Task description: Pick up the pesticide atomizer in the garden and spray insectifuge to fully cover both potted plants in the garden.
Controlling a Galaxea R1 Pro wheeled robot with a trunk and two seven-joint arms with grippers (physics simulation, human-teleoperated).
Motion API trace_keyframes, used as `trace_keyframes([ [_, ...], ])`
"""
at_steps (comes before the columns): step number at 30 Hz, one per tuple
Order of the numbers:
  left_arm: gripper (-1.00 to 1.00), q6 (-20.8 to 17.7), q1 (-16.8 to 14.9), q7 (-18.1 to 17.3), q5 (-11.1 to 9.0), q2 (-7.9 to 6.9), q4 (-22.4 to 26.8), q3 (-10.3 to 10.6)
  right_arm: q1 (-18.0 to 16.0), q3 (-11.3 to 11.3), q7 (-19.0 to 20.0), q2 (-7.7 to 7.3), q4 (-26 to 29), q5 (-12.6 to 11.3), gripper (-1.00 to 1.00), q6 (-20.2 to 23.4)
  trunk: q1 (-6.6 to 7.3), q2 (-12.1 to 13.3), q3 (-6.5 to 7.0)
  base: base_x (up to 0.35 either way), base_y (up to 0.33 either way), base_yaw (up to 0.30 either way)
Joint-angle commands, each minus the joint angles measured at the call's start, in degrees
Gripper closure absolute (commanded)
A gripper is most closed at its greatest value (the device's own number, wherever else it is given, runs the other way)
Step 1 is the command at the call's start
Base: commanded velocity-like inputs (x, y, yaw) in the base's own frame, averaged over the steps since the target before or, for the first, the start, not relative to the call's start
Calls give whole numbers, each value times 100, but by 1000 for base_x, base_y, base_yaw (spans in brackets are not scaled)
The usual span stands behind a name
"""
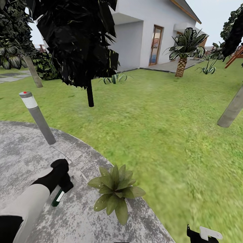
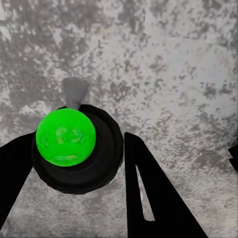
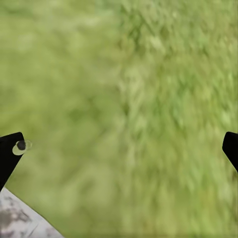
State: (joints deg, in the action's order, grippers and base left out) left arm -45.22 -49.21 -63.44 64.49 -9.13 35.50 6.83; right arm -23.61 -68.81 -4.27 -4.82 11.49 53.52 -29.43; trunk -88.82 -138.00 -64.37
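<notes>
The left pincer (image 1: 62, 184) is clamped on the pesticide atomizer (image 1: 57, 198) above the stone patio (image 1: 20, 152), beside one potted plant (image 1: 115, 190). The right pincer (image 3: 119, 148) hangs apart over lawn (image 1: 162, 118). Spraying both plants apparently remains.

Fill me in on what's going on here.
The robot is in the garden, at the edge of the stone patio. Its left end effector is shut on the pesticide atomizer, which hangs just above the stone beside one potted plant. The right end effector is open and empty over the lawn. A grey bollard lamp stands nearby.
</notes>
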Motion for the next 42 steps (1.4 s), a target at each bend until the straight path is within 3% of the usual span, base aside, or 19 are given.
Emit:
trace_keyframes([
  [1,100,-41,-1,-40,30,8,98,27,-4,-27,-38,-2,-8,62,-100,-19,1,-2,-5,0,0,0],
  [5,100,-86,-2,10,36,27,332,45,-4,-27,-38,-2,-6,62,-100,-19,1,-2,-5,0,0,8],
  [16,100,-79,438,40,30,5,285,53,-5,-27,-38,-2,-6,54,-100,-19,1,-2,-5,0,0,85],
  [31,100,-75,652,213,32,42,259,49,-4,-27,-38,-2,-6,56,-100,-19,1,-2,-5,110,0,-15],
  [35,100,-82,667,481,30,-15,254,46,-3,-27,-38,-2,-6,54,-100,-19,1,-2,-5,1,0,-182],
  [42,100,-54,865,542,11,115,235,47,-4,-27,-38,-2,-6,54,-100,-19,1,-2,-5,0,0,-16],
])
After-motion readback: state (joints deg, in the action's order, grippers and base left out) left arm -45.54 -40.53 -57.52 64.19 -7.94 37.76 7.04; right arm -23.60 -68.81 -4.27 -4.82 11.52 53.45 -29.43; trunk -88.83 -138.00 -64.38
